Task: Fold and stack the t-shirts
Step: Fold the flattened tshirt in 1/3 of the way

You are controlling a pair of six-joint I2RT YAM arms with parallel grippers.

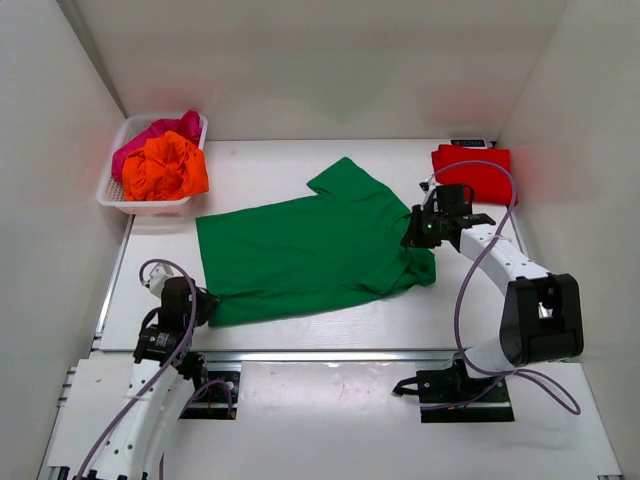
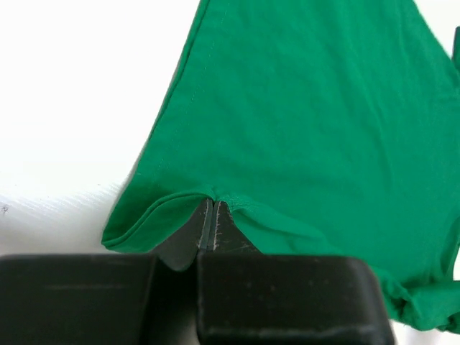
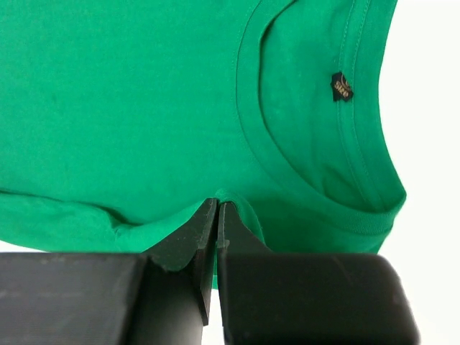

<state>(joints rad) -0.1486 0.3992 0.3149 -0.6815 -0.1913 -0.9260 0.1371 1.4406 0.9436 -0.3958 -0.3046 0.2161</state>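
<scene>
A green t-shirt (image 1: pixel 310 245) lies spread on the white table, collar to the right. My left gripper (image 1: pixel 200 300) is shut on its bottom hem at the near left corner; the hem (image 2: pixel 180 205) bunches over the fingertips in the left wrist view. My right gripper (image 1: pixel 420 232) is shut on the shoulder fabric beside the collar (image 3: pixel 316 194); the green cloth (image 3: pixel 144 108) fills the right wrist view. A folded red t-shirt (image 1: pixel 472 165) lies at the far right. Orange (image 1: pixel 165 168) and pink (image 1: pixel 150 135) shirts sit crumpled in the basket.
A white mesh basket (image 1: pixel 112 190) stands at the far left corner. White walls enclose the table on three sides. A small dark object (image 1: pixel 466 143) sits behind the red shirt.
</scene>
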